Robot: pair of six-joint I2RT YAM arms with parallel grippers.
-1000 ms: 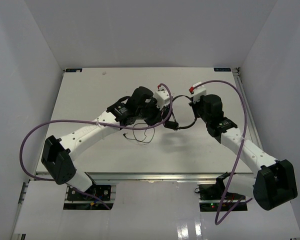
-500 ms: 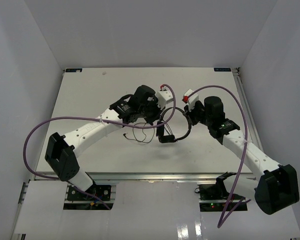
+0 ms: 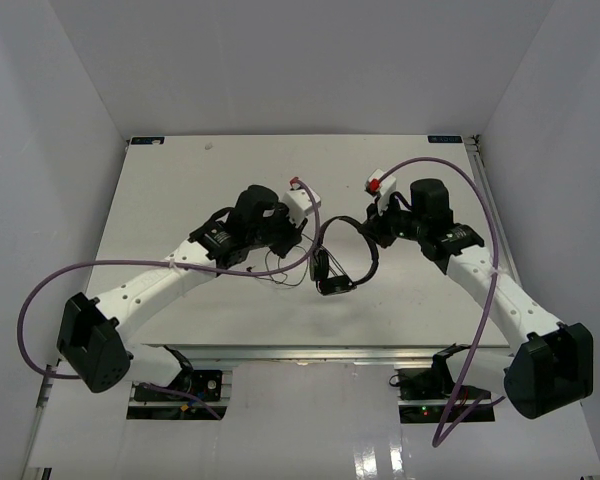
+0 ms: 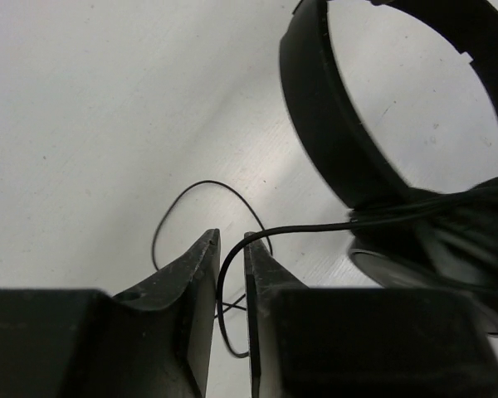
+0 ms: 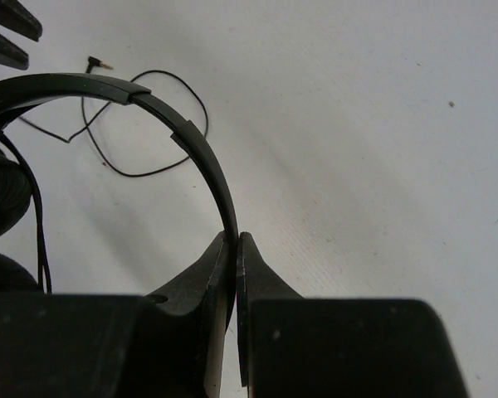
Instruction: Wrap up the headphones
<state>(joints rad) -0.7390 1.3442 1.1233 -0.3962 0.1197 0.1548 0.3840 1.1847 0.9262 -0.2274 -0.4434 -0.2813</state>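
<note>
Slack is the news on the left side: the left gripper [image 4: 231, 249], which a second ago was nipped tight and tucked in close against the headphones [image 3: 327, 272], has drawn back toward its own side of the table [image 3: 180, 190]. Its jaws have started to part. They now stand a narrow gap apart, and the thin black cord [image 4: 315, 225] runs loose through that gap rather than being pinched.

A few loops of cord lie on the table below it, with the plug [image 5: 94, 60] at the free end. Some cord already seems to be gathered around the earcups [image 4: 432, 261], though how neatly is hard to tell.

Further right, the headphones have shifted left and nearer, lifted by the headband [image 5: 195, 137]. The right gripper [image 5: 236, 242] is clamped together on the band's thin edge and steadies the set.

My guess is that one pass of winding has ended. The left hand is letting go so it can take the cord further down, so the wrap is only partly done.
</note>
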